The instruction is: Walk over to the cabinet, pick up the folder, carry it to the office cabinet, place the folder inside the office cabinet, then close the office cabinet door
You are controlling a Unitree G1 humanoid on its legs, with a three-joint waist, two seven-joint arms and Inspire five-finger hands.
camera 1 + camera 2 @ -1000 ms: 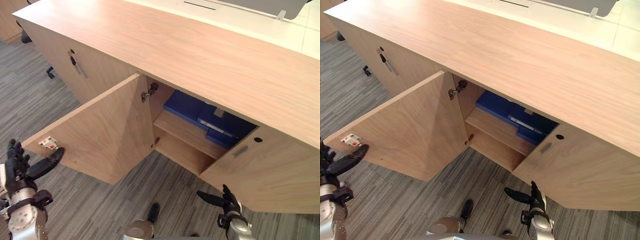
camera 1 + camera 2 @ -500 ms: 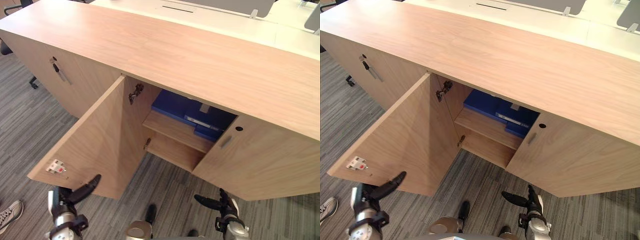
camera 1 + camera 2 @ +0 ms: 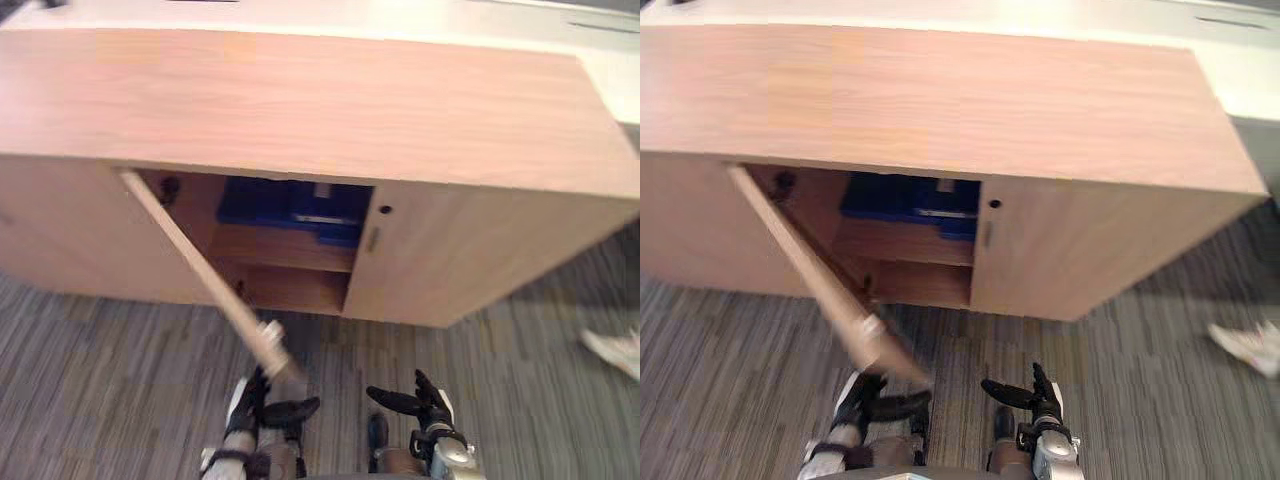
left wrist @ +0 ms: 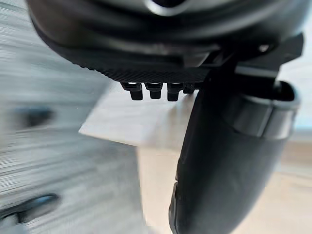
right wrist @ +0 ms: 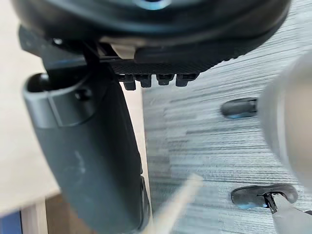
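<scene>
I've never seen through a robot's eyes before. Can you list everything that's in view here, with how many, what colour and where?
office cabinet: one, light wood, across the middle of the head views
open door: one, light wood, swung out towards the robot
shut door: one, light wood, right of the opening
shelf: one, light wood, inside the opening
folder: blue, on the shelf; one or several, I cannot tell
carpet: grey, striped, in front of the cabinet
white surface: one, behind the cabinet
shoe: one, pale, a person's, far right
left robot hand: dark, open, by the open door's free edge
right robot hand: dark, open, over the carpet
</scene>
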